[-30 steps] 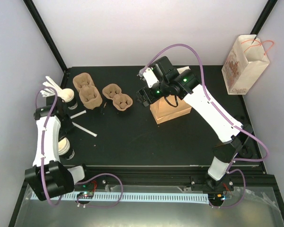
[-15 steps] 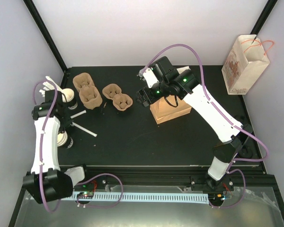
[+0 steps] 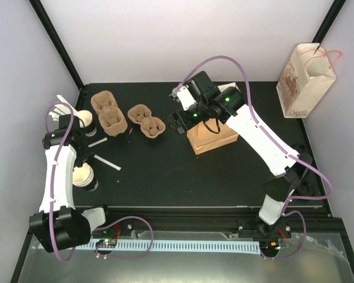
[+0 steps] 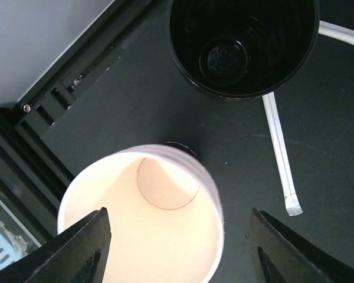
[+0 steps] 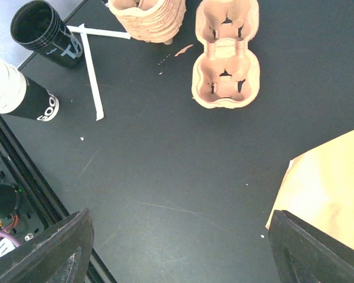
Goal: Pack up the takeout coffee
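The takeout coffee is a white paper cup [image 4: 147, 218] with a black sleeve. It stands upright, open and without a lid, near the table's left front [image 3: 84, 176]. My left gripper [image 4: 178, 212] hangs right above it, open. One finger overlaps the cup's left rim in the picture and the other stands clear of its right rim. My right gripper [image 5: 180, 215] is open over bare table with nothing between its fingers, left of the flat brown bag [image 3: 178, 122]. The white cup [image 5: 12, 91] also shows at the left edge of the right wrist view.
A black cup-shaped container [image 4: 242, 41] stands just beyond the white cup, with white wrapped sticks [image 4: 280, 156] beside it. Pulp cup carriers [image 3: 109, 112] [image 3: 146, 121] sit at the back left. A flat brown bag [image 3: 212, 139] lies mid-table. A printed paper bag [image 3: 304, 82] stands at the far right.
My left gripper's jaws have opened and the left arm and the white cup have shifted a little to the right, so the cup shows more fully beside it. The right arm has hardly moved.
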Controlling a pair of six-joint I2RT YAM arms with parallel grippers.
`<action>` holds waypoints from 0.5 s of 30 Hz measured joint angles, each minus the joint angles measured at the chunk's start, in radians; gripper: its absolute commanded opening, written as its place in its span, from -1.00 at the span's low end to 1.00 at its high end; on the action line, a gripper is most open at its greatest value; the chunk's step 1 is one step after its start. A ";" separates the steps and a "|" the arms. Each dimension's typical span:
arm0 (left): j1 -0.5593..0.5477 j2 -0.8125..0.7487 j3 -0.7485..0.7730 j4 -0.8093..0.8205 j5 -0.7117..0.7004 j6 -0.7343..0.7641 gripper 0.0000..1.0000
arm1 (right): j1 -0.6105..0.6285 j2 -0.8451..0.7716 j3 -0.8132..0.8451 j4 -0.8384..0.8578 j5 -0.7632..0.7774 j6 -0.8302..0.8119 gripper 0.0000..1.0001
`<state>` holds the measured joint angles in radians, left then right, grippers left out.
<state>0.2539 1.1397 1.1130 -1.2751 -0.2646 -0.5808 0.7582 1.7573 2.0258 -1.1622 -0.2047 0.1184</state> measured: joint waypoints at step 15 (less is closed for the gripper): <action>0.077 0.058 -0.064 0.106 0.134 0.024 -0.23 | 0.004 0.000 0.000 -0.006 0.000 0.003 0.68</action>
<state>0.3309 1.1976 1.0489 -1.1687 -0.1310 -0.5564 0.7624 1.7573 2.0258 -1.1687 -0.2050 0.1215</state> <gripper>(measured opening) 0.483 0.840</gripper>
